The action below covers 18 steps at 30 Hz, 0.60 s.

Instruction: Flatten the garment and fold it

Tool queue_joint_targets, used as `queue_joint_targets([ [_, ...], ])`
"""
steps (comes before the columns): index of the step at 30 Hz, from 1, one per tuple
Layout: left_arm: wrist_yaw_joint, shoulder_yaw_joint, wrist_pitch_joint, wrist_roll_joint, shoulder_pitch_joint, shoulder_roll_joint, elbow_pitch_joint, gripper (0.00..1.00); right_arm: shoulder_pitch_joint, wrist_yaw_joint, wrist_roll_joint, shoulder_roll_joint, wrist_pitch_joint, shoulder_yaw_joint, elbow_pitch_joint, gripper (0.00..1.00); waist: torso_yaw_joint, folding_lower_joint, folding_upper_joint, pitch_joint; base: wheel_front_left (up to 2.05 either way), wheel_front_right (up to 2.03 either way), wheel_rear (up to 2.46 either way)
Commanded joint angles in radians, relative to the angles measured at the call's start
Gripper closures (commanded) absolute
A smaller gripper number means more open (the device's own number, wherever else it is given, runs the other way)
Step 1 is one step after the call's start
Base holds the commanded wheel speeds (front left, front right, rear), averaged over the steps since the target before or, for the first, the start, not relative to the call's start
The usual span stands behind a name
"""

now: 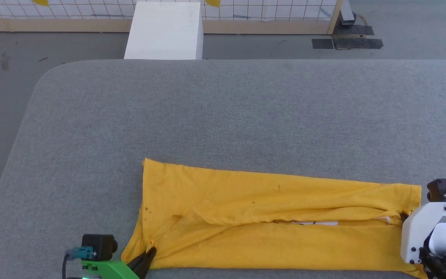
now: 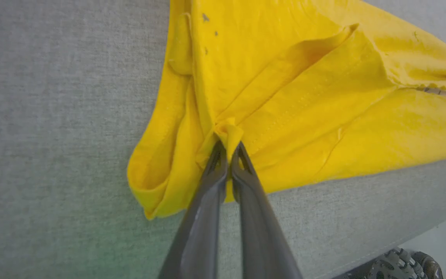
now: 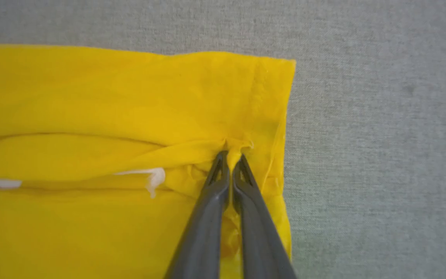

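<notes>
**Fingers (image 2: 207, 201) pinching both ends of the yellow garment (image 1: 265, 217)**

Pressed together on a small bunched nub of cloth, the left gripper (image 2: 229, 149) grips the garment at its left end, where a sleeve (image 2: 157, 170) loops out in an open fold just beside the tips. The right gripper (image 3: 230, 155) is likewise closed on a puckered bit of fabric at the garment's right end, a little in from the straight hem (image 3: 285, 128).

The garment lies flat on the tabletop (image 1: 227, 116), drawn out long between the two grippers. It is doubled lengthwise, with a far flap and a near flap meeting along a crease through the middle. A sliver of white print (image 1: 316, 223) shows in the gap between the flaps, and in the right wrist view the same white (image 3: 155, 176) peeks out just left of the fingertips. A few small dark specks (image 2: 205, 17) mark the cloth near its left end. That end is the wider one; the piece narrows toward the right.

Grey felt-like tabletop surrounds the garment on its far, left and right sides, and the garment's near edge runs close to the tabletop's front edge. In the head view the left arm's green mount (image 1: 103, 269) sits just left of the garment's near corner, and the right arm's white wrist (image 1: 420, 228) stands against its right end.

Well beyond the garment, past the tabletop's far edge, stands a white box (image 1: 165, 31) on a grey floor (image 1: 14, 58). Behind it is a gridded panel (image 1: 265, 9), and black tape patches (image 1: 347, 40) lie to the right.
</notes>
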Motion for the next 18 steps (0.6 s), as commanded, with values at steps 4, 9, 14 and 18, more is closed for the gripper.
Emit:
queue_joint_targets([
  [4, -0.003, 0.003, -0.058, 0.026, -0.036, -0.027, 0.036, 0.00, 0.039, -0.001, 0.007, 0.035, 0.027, -0.026, -0.029, 0.00, -0.001, 0.0001, 0.0000, -0.015, 0.00, 0.00, 0.00],
  [9, 0.034, 0.028, -0.173, 0.078, -0.055, -0.053, 0.031, 0.00, 0.087, -0.001, 0.027, 0.072, -0.035, -0.080, -0.119, 0.00, 0.009, 0.0001, 0.0000, -0.034, 0.00, 0.00, 0.00],
  [14, 0.098, 0.054, -0.312, 0.166, -0.097, -0.079, 0.025, 0.00, 0.134, -0.001, 0.043, 0.110, -0.157, -0.120, -0.195, 0.00, 0.015, 0.0001, 0.0000, -0.046, 0.00, 0.00, 0.00],
  [18, 0.133, 0.079, -0.375, 0.243, -0.149, -0.102, 0.036, 0.00, 0.150, -0.001, 0.046, 0.142, -0.244, -0.151, -0.221, 0.00, 0.017, 0.0001, 0.0000, -0.051, 0.00, 0.00, 0.00],
])
